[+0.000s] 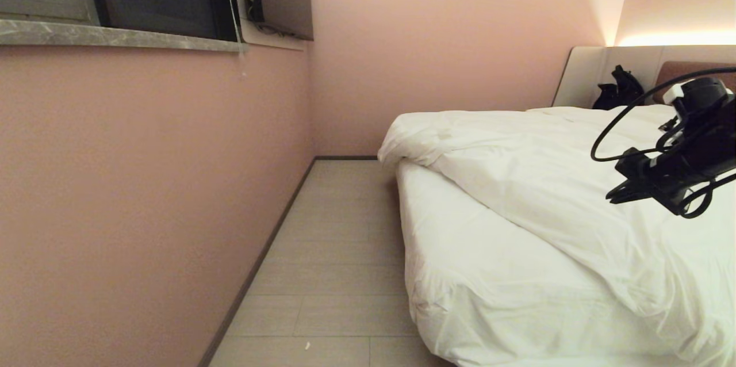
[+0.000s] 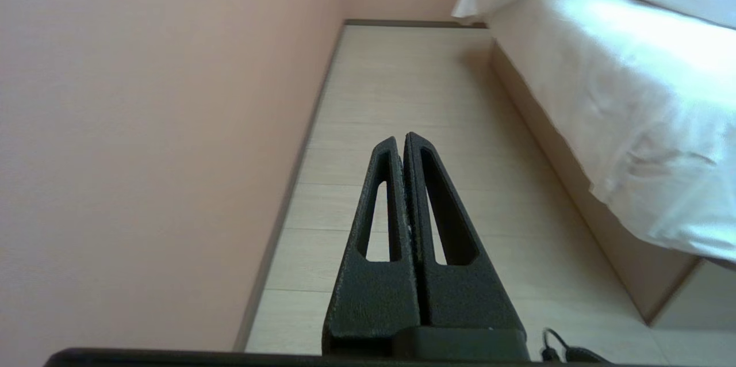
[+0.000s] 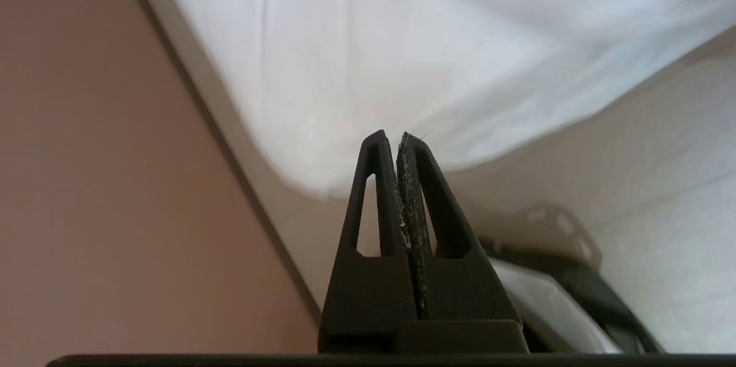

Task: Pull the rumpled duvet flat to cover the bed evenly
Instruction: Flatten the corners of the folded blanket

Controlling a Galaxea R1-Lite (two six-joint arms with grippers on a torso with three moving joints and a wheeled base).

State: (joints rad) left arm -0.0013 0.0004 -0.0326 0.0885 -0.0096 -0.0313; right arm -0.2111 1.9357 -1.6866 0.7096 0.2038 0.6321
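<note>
The thick, puffy white duvet point(image 1: 552, 183) lies skewed across the white-sheeted bed point(image 1: 489, 286). It appears soft, bulky and light, best gripped at its folded corner. Both the right tool point(image 1: 618, 194) and the left tool point(image 2: 402, 140) are closed and empty.

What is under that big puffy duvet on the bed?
Under the duvet a white-sheeted mattress shows along the near side of the bed, where the duvet has slid back at a slant. Farther in, the duvet covers everything, so whatever lies beneath there is hidden.
</note>
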